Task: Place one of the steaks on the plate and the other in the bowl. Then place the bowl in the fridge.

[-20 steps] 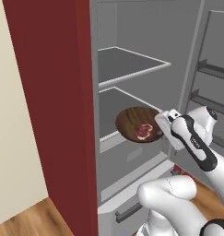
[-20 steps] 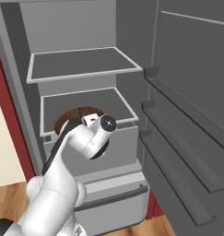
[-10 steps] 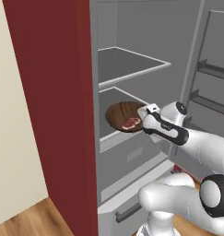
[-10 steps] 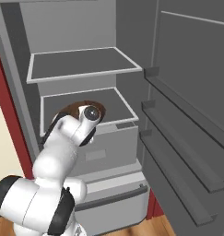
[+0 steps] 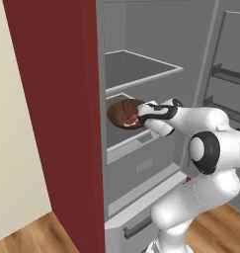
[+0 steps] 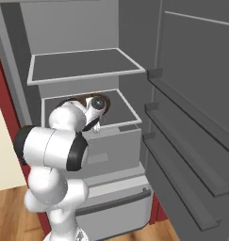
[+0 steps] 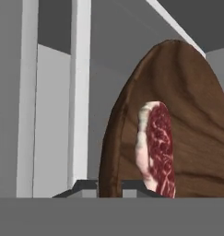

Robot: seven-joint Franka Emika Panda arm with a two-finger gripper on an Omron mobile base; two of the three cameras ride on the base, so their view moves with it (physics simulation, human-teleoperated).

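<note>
With the fridge (image 5: 52, 99) open and the bowl (image 5: 122, 113) carrying one steak (image 5: 130, 120) just over its middle shelf (image 6: 120, 109), my gripper (image 5: 142, 113) clamped on the rim should lower level before releasing.

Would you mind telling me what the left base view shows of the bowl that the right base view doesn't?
Left base view alone: the steak lying in the bowl, and the fridge's dark red side panel. More fully in the right base view: the door racks and the lower drawer; there the arm hides most of the bowl, leaving a brown edge. Both: the claw shut on the bowl's rim, at the lower shelf, beneath the upper shelf.
</note>
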